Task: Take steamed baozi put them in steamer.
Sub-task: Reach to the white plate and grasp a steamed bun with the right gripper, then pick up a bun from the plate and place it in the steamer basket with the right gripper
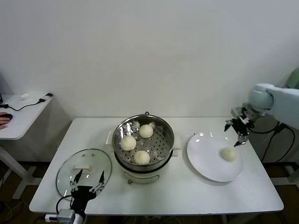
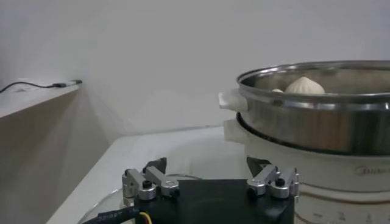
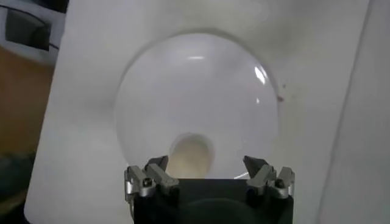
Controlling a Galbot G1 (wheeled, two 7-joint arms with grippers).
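The steel steamer (image 1: pixel 165 132) on its cream base stands mid-table and holds three cream-white baozi (image 1: pixel 146 131) (image 1: pixel 128 143) (image 1: pixel 142 157) on its perforated tray. It also shows in the left wrist view (image 2: pixel 317 122), with one baozi (image 2: pixel 304 86) above the rim. A fourth baozi (image 1: pixel 228 154) lies on the white plate (image 1: pixel 205 156). My right gripper (image 1: pixel 235 133) is open and empty, above the plate's far right edge. In the right wrist view that baozi (image 3: pixel 191 155) lies below, nearer one finger of the gripper (image 3: pixel 205 163). My left gripper (image 1: pixel 87 181) is open and parked over the glass lid.
A round glass lid (image 1: pixel 70 170) with a white handle lies at the table's front left. A side desk (image 1: pixel 18 116) with cables stands to the left. Black cables hang from my right arm, beyond the table's right edge (image 1: pixel 271 140).
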